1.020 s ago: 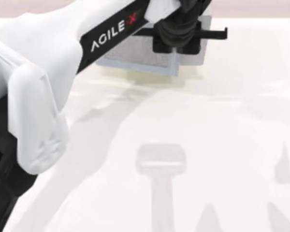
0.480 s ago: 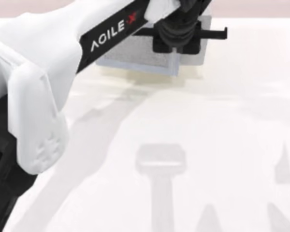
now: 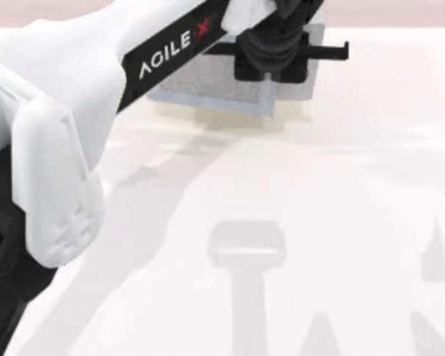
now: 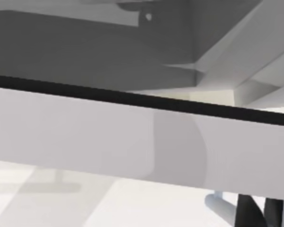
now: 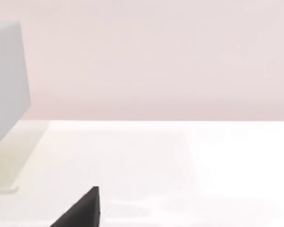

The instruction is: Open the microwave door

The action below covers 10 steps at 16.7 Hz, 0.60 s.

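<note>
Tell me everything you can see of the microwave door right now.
The microwave door is a flat panel with a pale grey frame around a speckled grey mesh window. In the top view it lies near the table's far edge, seemingly swung out from the microwave, over a pale yellowish patch. The left arm covers its upper part, and the left gripper sits at its right end; contact is hidden.

— Where's the top camera?
— Overhead, looking down on the table (image 3: 341,222); the left arm (image 3: 74,111) looms close beneath it.
— And the wrist ones?
— Left is pressed near the microwave door (image 4: 132,137). Right looks level across the table, catching the microwave (image 5: 7,80) too.
</note>
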Each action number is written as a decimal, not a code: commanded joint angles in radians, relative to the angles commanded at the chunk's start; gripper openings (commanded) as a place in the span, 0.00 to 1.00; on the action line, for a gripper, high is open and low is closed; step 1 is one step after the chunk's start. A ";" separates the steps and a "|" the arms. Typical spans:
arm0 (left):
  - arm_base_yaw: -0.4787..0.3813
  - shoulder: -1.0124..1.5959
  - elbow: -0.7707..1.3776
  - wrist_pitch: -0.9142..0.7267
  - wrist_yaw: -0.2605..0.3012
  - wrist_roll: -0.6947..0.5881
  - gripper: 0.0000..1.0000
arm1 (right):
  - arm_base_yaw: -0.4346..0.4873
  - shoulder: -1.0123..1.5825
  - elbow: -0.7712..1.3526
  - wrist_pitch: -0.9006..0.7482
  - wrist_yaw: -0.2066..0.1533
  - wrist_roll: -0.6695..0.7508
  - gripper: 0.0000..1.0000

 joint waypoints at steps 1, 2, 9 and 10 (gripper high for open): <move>0.000 0.000 0.000 0.000 0.000 0.000 0.00 | 0.000 0.000 0.000 0.000 0.000 0.000 1.00; 0.000 0.000 0.000 0.000 0.000 0.000 0.00 | 0.000 0.000 0.000 0.000 0.000 0.000 1.00; 0.003 -0.086 -0.160 0.081 0.027 0.061 0.00 | 0.000 0.000 0.000 0.000 0.000 0.000 1.00; 0.004 -0.106 -0.195 0.100 0.033 0.076 0.00 | 0.000 0.000 0.000 0.000 0.000 0.000 1.00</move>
